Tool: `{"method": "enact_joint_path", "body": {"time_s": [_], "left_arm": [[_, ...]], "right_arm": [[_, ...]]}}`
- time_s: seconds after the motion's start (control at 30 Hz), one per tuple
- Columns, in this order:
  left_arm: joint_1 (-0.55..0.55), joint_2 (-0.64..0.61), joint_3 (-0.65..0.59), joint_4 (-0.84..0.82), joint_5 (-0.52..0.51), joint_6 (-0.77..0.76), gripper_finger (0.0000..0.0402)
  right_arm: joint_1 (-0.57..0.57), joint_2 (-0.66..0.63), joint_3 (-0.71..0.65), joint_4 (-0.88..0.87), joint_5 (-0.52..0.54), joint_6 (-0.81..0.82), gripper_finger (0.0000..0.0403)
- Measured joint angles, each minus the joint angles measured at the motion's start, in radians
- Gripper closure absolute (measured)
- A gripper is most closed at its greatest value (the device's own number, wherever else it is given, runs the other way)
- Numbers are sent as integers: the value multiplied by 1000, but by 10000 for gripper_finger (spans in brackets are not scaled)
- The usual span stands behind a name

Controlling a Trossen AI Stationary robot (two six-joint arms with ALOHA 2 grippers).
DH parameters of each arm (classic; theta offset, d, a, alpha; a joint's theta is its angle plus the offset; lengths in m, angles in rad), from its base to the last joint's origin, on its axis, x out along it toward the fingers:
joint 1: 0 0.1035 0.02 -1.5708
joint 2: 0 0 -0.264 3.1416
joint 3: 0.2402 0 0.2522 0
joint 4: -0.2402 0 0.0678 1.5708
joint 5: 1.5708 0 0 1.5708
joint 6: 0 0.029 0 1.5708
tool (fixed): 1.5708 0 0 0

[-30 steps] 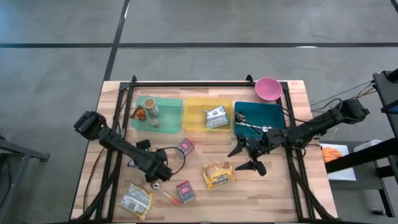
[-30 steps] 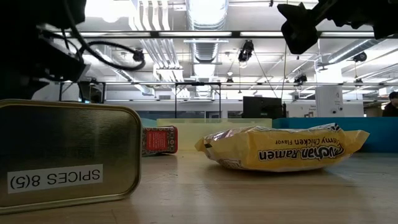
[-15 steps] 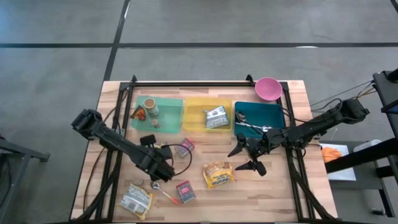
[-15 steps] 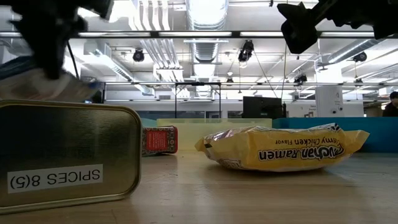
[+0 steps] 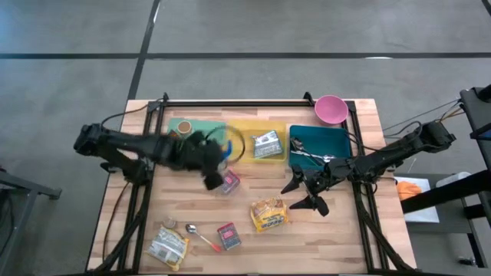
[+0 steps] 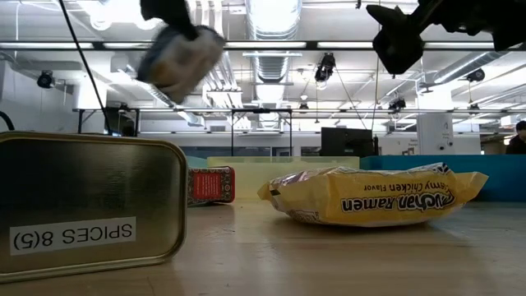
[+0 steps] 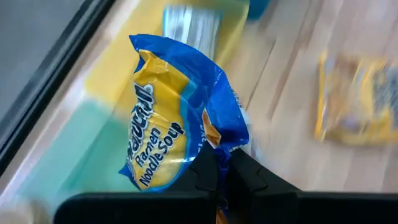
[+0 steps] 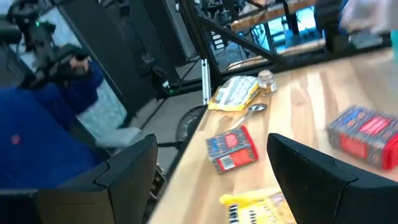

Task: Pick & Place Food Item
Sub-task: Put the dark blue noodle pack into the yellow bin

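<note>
A blue and yellow ramen noodle soup packet (image 7: 163,127) hangs in the air, seen high up in the low view (image 6: 181,56). My left gripper (image 7: 222,167) is shut on it, above the near edge of the green bin (image 5: 201,126) and the yellow bin (image 5: 244,146). A second, yellow ramen packet (image 5: 269,215) lies flat on the table. My right gripper (image 5: 295,196) stands open in the air just right of it, holding nothing. My left gripper pinches the packet's crinkled blue edge (image 7: 219,138) between its two fingers. The packet stretches away beyond the fingertips, lifted clear of the table and tilted.
A teal bin (image 5: 337,136) holds cutlery, and a pink bowl (image 5: 331,109) stands at the far right. A silver packet lies in the yellow bin. Two red tins (image 5: 229,235), (image 5: 229,181), a spoon (image 5: 201,236) and a silver packet (image 5: 169,245) lie on the table. A gold tin (image 6: 90,201) stands close to the low camera.
My left gripper has risen from the near left of the table and swung toward the far edge and the bins, tipping as it went. The blue and yellow packet has gone up with it and now hangs clear of the table.
</note>
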Motion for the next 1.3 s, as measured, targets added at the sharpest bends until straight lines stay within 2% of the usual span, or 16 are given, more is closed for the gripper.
{"method": "enact_joint_path", "body": {"time_s": [0.1, 0.27, 0.47, 0.9, 1.3], "left_arm": [[117, 1, 0, 123, 101, 105, 393], [279, 38, -1, 201, 209, 182, 393], [397, 115, -2, 308, 351, 206, 393], [448, 326, 109, 324, 362, 305, 393], [564, 416, 116, 322, 361, 301, 393]], "right_arm": [[0, 0, 0, -6, 0, 19, 106], [0, 0, 0, -6, 0, -1, 106], [0, 0, 0, -6, 0, -1, 106], [0, 0, 0, -6, -1, -1, 106], [0, 0, 0, -6, -1, -1, 106]]}}
